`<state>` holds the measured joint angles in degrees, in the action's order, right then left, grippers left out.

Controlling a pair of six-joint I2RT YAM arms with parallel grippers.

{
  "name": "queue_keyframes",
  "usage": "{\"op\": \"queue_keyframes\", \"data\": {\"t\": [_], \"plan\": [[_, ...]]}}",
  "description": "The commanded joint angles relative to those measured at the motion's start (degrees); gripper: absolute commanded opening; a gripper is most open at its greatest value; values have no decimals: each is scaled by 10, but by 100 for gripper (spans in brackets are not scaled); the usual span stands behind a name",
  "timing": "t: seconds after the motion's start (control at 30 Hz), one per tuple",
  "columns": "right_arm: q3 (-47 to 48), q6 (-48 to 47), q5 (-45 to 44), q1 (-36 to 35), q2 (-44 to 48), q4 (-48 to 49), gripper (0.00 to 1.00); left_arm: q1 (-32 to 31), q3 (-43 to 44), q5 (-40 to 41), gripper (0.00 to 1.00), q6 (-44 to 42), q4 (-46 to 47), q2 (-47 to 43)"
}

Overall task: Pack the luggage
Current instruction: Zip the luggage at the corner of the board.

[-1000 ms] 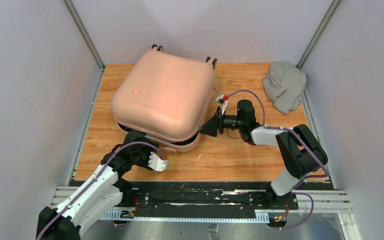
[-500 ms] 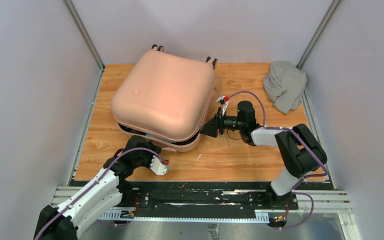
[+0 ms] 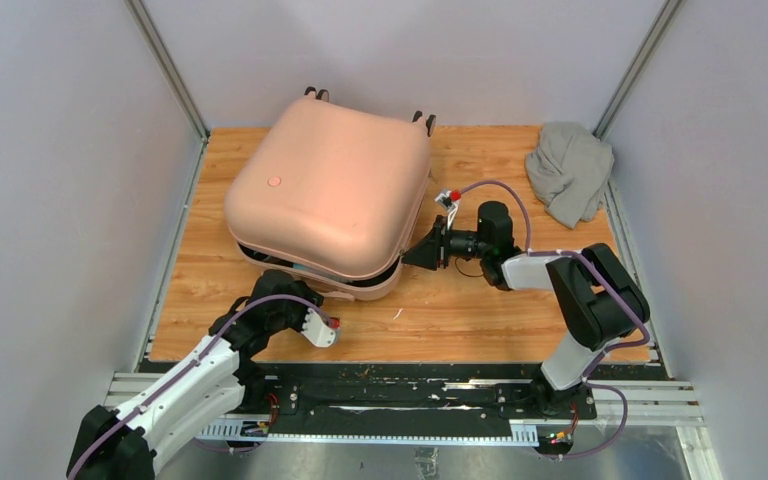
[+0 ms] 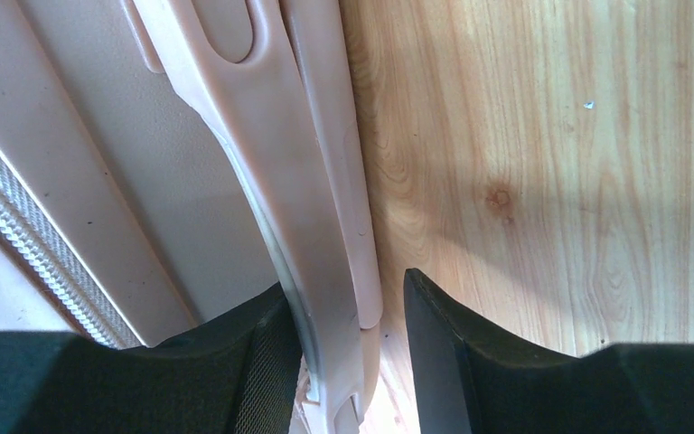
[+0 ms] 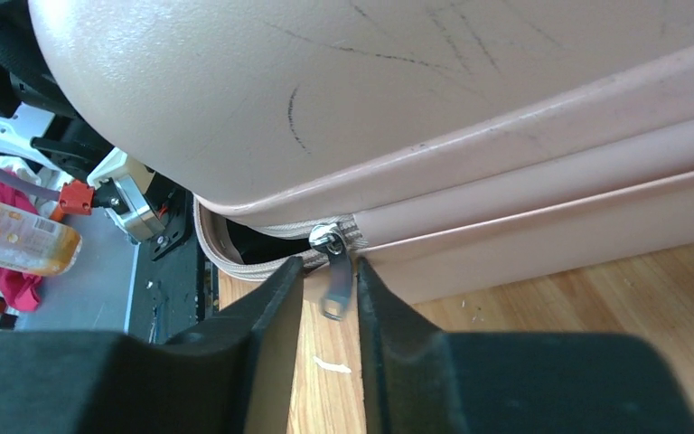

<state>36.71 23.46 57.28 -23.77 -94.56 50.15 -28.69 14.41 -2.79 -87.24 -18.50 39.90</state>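
Wooden table (image 3: 480, 310), luggage handle between left fingers (image 4: 235, 371), zipper pull (image 5: 335, 289) between right fingers (image 5: 262, 362)

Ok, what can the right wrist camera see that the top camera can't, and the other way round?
Only the right wrist view: the metal zipper pull between the fingers of the right end effector, and dark scuffs on the shell. Only the top view: the grey cloth, black wheels and the round emblem. Both: the pink suitcase on the wooden table.

No legible text; small round emblem (image 3: 274, 181) on luggage (image 3: 340, 205) unreadable
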Motion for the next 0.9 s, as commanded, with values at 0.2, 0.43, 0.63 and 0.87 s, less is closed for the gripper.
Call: {"op": "queue_keyframes", "data": {"t": [0.2, 0.43, 0.63, 0.87], "plan": [[-27, 20, 2, 11, 24, 53, 4, -10, 13, 2, 42, -27, 118, -6], [-54, 10, -13, 11, 60, 29, 0, -12, 14, -1, 18, -15, 100, -18], [-62, -21, -25, -5, 98, -30, 0, -14, 16, -12, 0, -1, 96, -27], [-66, -91, -73, -59, 157, -152, 0, -34, 34, -11, 0, 34, 99, -10]]}}
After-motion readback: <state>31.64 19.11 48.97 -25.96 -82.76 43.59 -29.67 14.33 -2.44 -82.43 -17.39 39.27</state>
